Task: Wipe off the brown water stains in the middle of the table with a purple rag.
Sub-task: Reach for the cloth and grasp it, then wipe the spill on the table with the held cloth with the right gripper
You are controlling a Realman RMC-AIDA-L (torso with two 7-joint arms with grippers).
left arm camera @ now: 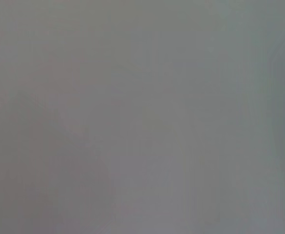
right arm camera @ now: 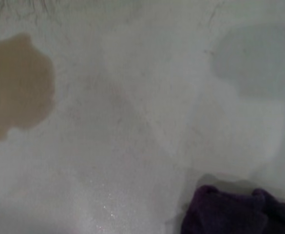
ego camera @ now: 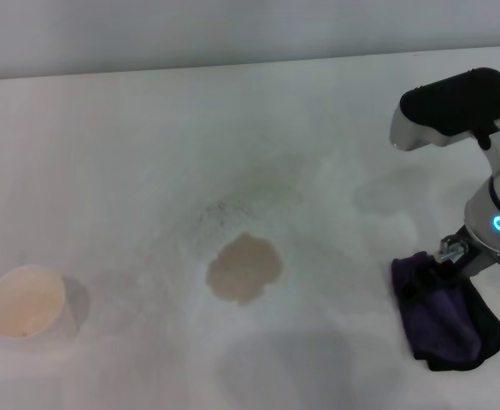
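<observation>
The brown water stain [ego camera: 244, 267] is a tan blotch in the middle of the white table [ego camera: 147, 154]. It also shows in the right wrist view [right arm camera: 15, 85]. The purple rag [ego camera: 442, 316] lies crumpled on the table at the front right, with its black edge and strap toward the right. It also shows in the right wrist view [right arm camera: 235, 212]. My right gripper [ego camera: 455, 252] is low at the rag's far edge, touching or just above it, well to the right of the stain. My left gripper is out of view; the left wrist view shows only plain grey.
A white cup [ego camera: 25, 301] stands at the front left of the table. Faint grey speckled smudges [ego camera: 224, 209] lie just behind the stain. The table's far edge meets a grey wall [ego camera: 232, 34].
</observation>
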